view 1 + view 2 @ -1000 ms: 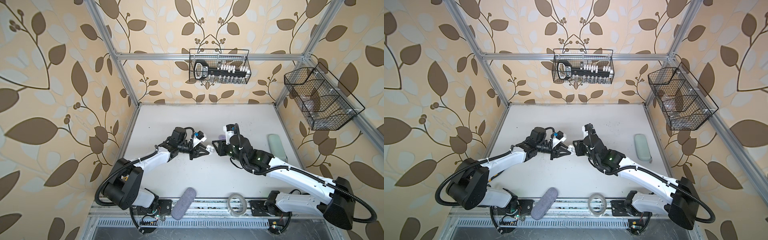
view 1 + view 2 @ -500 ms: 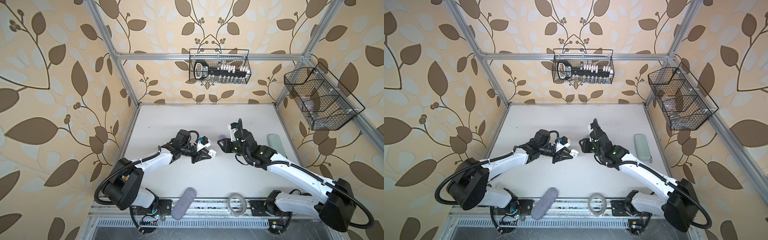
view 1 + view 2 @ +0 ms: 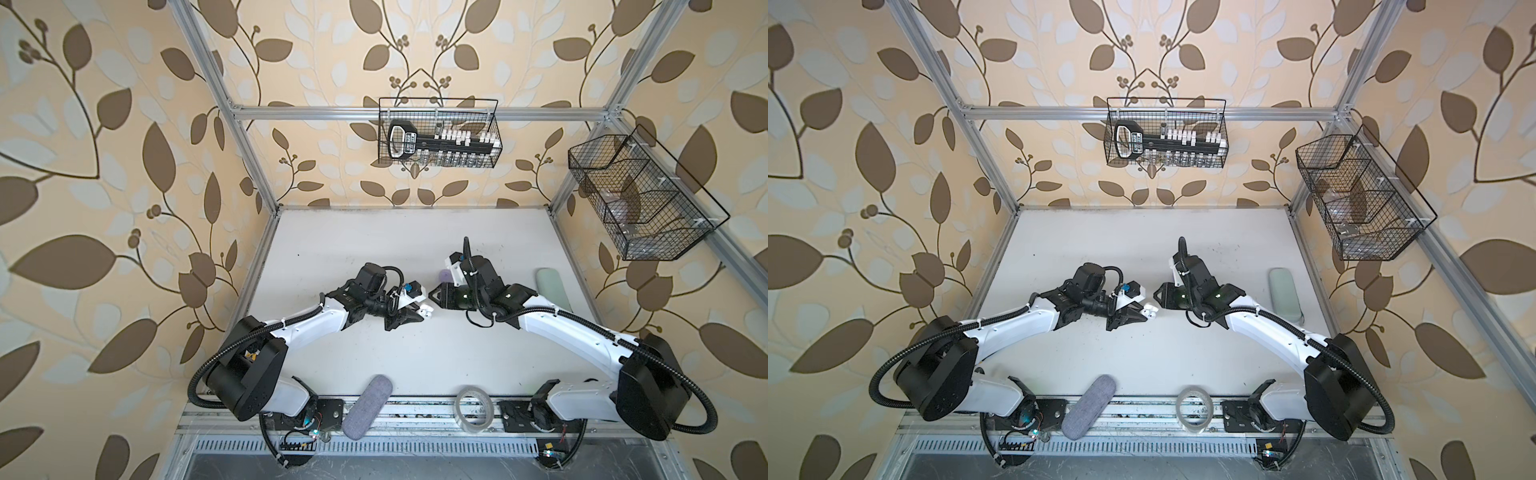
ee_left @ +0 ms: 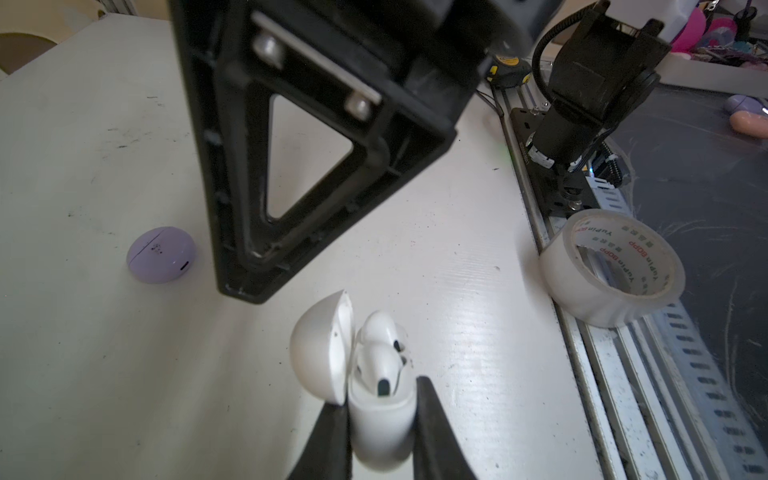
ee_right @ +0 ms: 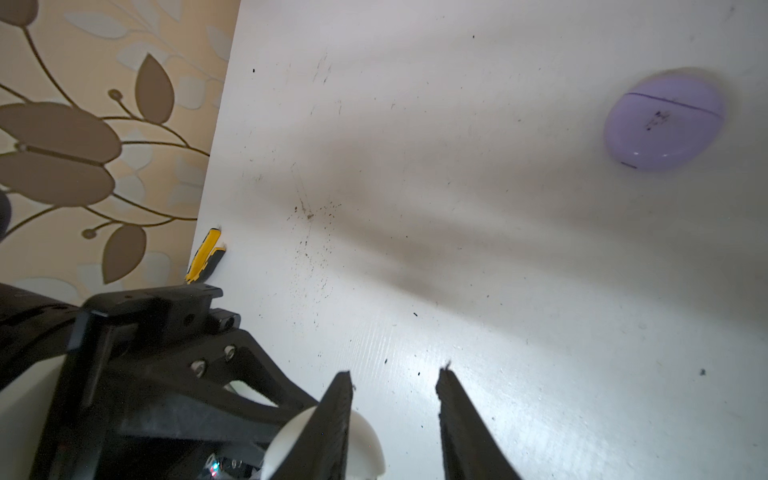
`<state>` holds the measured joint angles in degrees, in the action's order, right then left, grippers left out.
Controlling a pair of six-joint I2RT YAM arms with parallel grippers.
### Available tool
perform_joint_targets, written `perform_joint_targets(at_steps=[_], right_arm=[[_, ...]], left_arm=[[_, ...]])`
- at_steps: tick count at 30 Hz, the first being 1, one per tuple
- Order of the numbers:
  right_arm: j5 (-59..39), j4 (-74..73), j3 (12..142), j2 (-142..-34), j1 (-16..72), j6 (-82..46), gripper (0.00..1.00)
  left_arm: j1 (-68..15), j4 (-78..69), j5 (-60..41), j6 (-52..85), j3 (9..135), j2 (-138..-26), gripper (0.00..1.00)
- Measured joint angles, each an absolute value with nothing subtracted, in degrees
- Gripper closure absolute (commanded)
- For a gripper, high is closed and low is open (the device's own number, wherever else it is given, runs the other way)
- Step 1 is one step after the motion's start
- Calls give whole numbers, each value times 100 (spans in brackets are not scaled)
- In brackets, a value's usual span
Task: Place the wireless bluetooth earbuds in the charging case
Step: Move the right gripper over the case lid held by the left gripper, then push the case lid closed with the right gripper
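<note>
Left pincer (image 4: 378, 411) clamps white charging case (image 4: 380, 440) over mid-worktop (image 4: 124, 374), lid up, two white earbuds (image 4: 382, 361) seated inside. Right pincer (image 5: 394, 374) at its 2 o'clock: narrow gap, empty. Closed lilac case (image 5: 665, 120) at 12 o'clock.

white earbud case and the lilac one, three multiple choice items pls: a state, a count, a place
1. The lilac round plastic case has its: A lid shut B lid open C lid missing
2. How many white stemmed plastic earbuds sit in the white round plastic charging case? A none B one C two
3. The white case is: A atop the lilac case B pinched in the left claw C lying loose

Key: 1 A, only a thin closed seam shows; 2 C, two bud heads stand in its open base; 3 B, black fingers flank its base.
</note>
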<state>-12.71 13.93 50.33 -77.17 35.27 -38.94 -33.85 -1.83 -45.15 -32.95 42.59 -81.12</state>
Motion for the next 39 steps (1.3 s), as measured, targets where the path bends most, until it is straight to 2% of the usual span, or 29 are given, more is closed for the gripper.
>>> perform_joint_targets(at_steps=[20, 39], right_arm=[[-2873, 652, 5078, -8962, 3271, -4099, 65], [-3114, 36, 5065, -9212, 3498, -4403, 65]], left_arm=[[-3573, 89, -4316, -3498, 4259, -8112, 94], [-3607, 237, -4307, -3555, 4259, -8112, 95]])
